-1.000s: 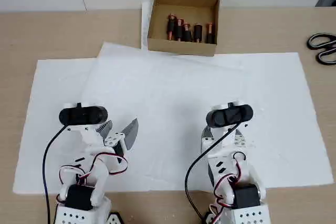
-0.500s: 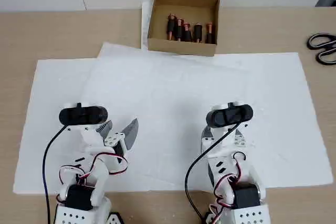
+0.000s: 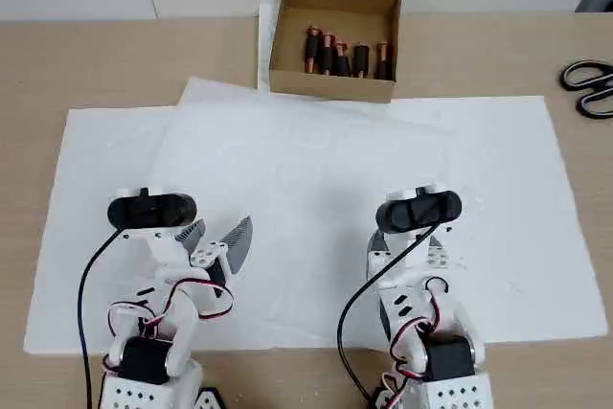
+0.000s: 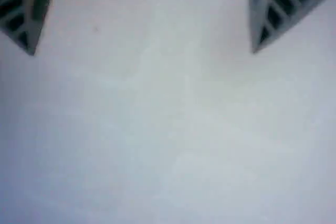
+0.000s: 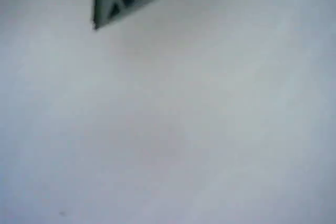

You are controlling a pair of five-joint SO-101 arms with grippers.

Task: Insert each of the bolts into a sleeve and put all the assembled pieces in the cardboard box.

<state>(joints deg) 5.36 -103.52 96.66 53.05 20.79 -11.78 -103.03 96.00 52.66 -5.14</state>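
1. Near edge, left side: left claw (image 3: 215,237), spread wide open, hovering low over the white paper (image 3: 306,170).
2. Near edge, right side: right claw (image 3: 402,248), tucked under its wrist camera (image 3: 419,210), low over the same paper; open or closed, cannot tell.
3. Far side of the table (image 3: 96,64): cardboard box (image 3: 330,84) with what look like five assembled pieces (image 3: 345,53) in a row inside.
4. Right edge of the table: scissors (image 3: 589,88), well apart from the box.

You had white paper sheets (image 3: 316,189) spread over the wooden table (image 3: 96,64); black-handled scissors (image 3: 589,88) lay off the paper, far right.
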